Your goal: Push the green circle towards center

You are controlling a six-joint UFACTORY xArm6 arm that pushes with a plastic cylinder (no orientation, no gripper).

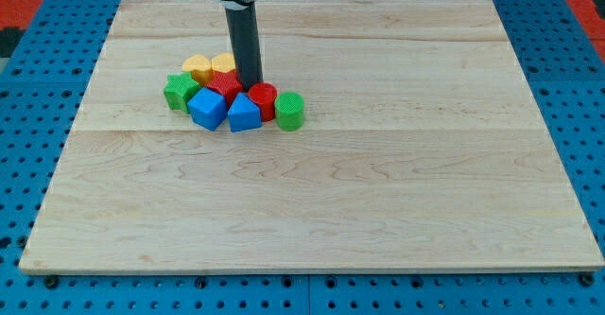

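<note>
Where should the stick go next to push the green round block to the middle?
Probably around to the view's left of the green circle. My tip sits behind the red circle, inside the cluster, not against the green one. The board's centre lies to the view's right and slightly below, so pushing from the left should send it there.

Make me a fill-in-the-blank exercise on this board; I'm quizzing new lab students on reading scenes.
1. The green circle lies at the view's ____ end of the cluster.
2. Directly on its view's left sits a ____ cylinder.
3. My tip is at the view's ____ side of the cluster, beside the yellow blocks.
4. The two blue blocks face the view's ____.

Missing words: right; red; top; bottom
</note>
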